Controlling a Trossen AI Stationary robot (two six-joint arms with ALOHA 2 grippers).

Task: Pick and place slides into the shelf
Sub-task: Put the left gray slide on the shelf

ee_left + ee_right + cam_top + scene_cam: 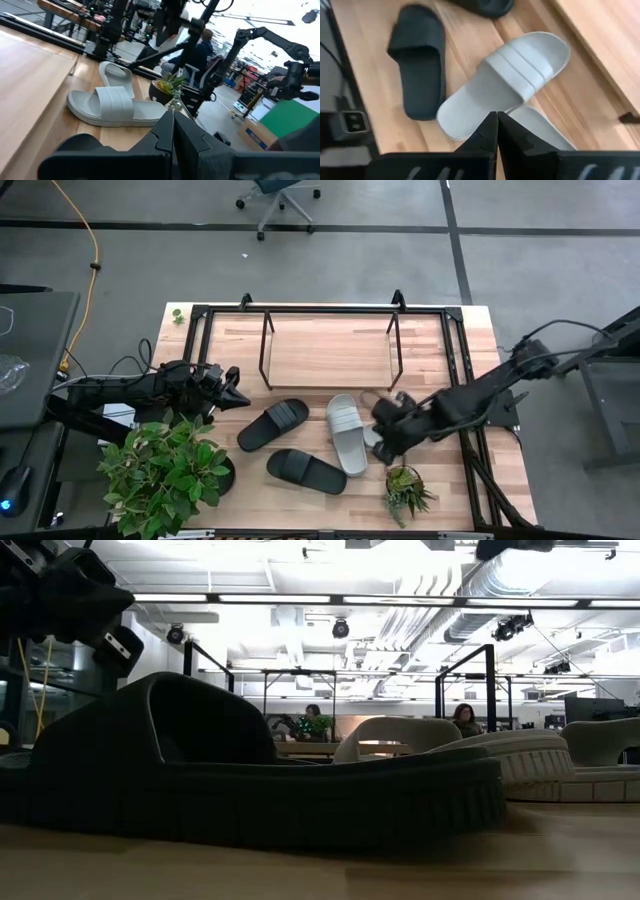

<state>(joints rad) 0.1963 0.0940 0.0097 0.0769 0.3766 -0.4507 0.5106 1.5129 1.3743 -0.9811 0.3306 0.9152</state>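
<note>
**Four slides loose on the table, both end effectors clenched on nothing**

Pale wood planks make up the table [300,350], set on a grey floor crossed by dark lines, with an office chair [280,198] at the top of the high view. My shelf [330,345] sits at the upper middle of that frame: thin black tubing over a light wood base, with none of the slides in it.

All four slides lie below the shelf, at the frame's centre. One black slide [273,425] lies angled just below the shelf's left leg; the other black slide [306,471] sits lower, near the bottom edge. A light grey slide [346,433] lies lengthwise to their right, and the second grey slide [374,420] is tucked against it, mostly hidden under my right arm.

My left end effector [238,393] hangs at centre left, fingers pressed together, holding nothing, short of the nearer black slide. My right end effector [385,442] hovers over the grey pair, fingers likewise clenched and empty.

A leafy plant [160,470] fills the lower left; a small spiky plant [405,490] stands at lower centre right. I can read no brand or writing on any slide.
</note>
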